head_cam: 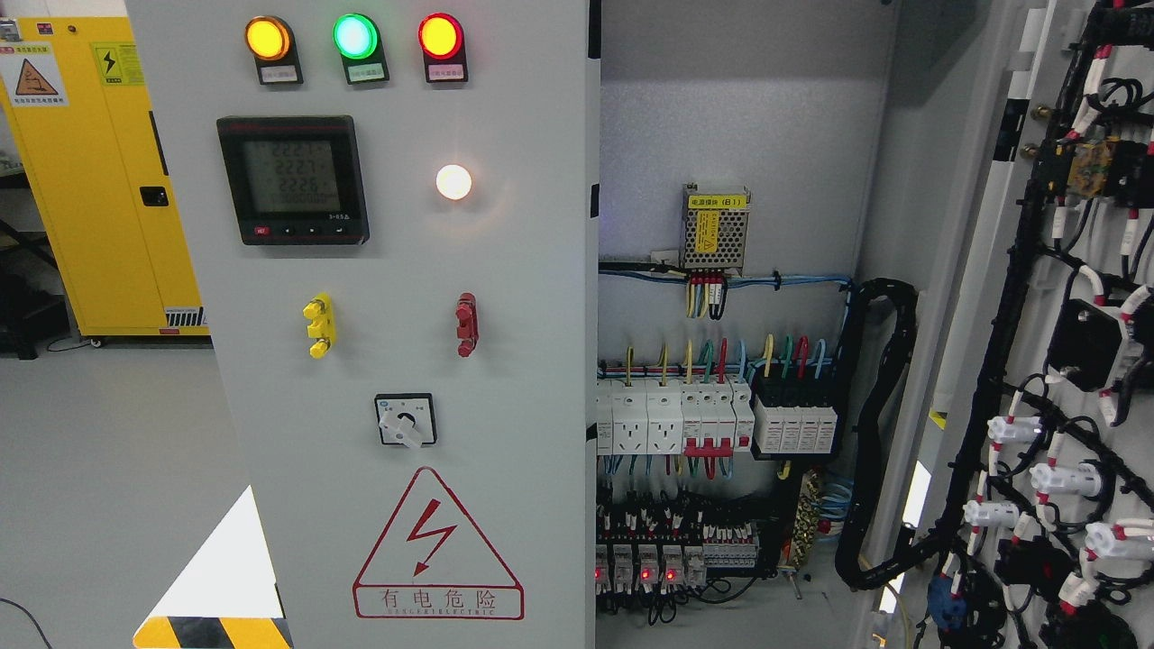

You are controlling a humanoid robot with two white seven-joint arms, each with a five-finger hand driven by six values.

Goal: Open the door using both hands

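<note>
A grey electrical cabinet fills the head view. Its left door (505, 297) stands shut and carries four lit lamps, a digital meter (293, 180), a rotary switch (406, 420) and a red shock-warning triangle. The right door (1019, 297) is swung wide open to the right, its inner face showing black wiring looms and white connectors. Between them the cabinet interior (721, 415) is exposed, with breakers, coloured wires and a small power supply. Neither of my hands nor arms appears anywhere in the picture.
A yellow safety cabinet (99, 180) stands at the back left on the grey floor. Black-and-yellow hazard tape (212, 631) marks the floor at the lower left. A thick black cable conduit (870, 433) loops from the interior toward the open door.
</note>
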